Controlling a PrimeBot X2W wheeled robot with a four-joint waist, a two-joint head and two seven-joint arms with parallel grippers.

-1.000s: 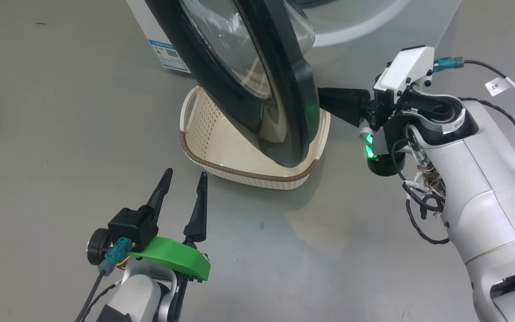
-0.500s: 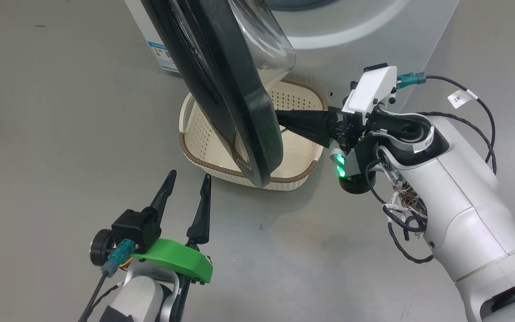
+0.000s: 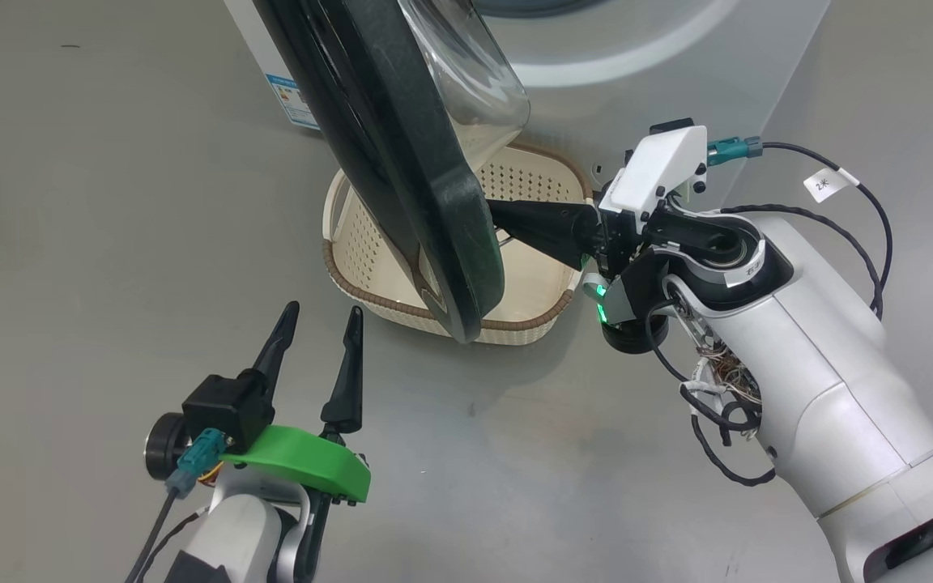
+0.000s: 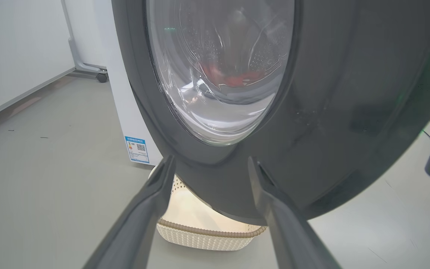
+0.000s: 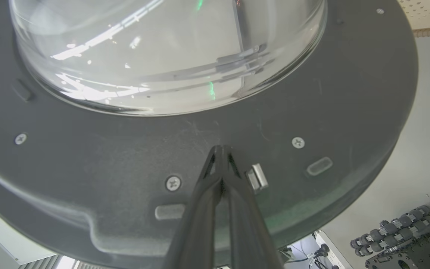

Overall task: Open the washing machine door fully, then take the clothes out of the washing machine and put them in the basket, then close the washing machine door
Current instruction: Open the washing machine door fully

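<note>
Left gripper (image 3: 324,308) sits at seven o'clock in the head view, well above the grey floor (image 3: 70,243). Its two dark fingers are spread wide and hold nothing. They point toward twelve o'clock, at the outer face of the washing machine door (image 3: 402,162).

In the left wrist view the same gripper (image 4: 211,160) is close in front of that door (image 4: 330,112), and the glossy black rim spans the gap between the fingertips. A blue label (image 4: 137,148) shows at eight o'clock on the white washing machine (image 4: 125,104). Through the glass bowl (image 4: 218,74), at twelve o'clock, the red clothes (image 4: 233,76) lie in the perforated drum.

The door stands swung out from the washing machine (image 3: 636,81), edge-on to the head camera. Its lower edge hangs over the basket (image 3: 369,300), which sits on the floor in front of the machine, near the picture's centre. In the left wrist view the basket (image 4: 207,239) shows under the door at six o'clock.

The right gripper (image 3: 515,219) reaches in from three o'clock, its fingers pressed together and holding nothing. In the right wrist view its tips (image 5: 220,147) meet the door's inner face (image 5: 88,157), just below the glass bowl and beside a small metal latch (image 5: 256,176) at five o'clock; they seem to touch it.
</note>
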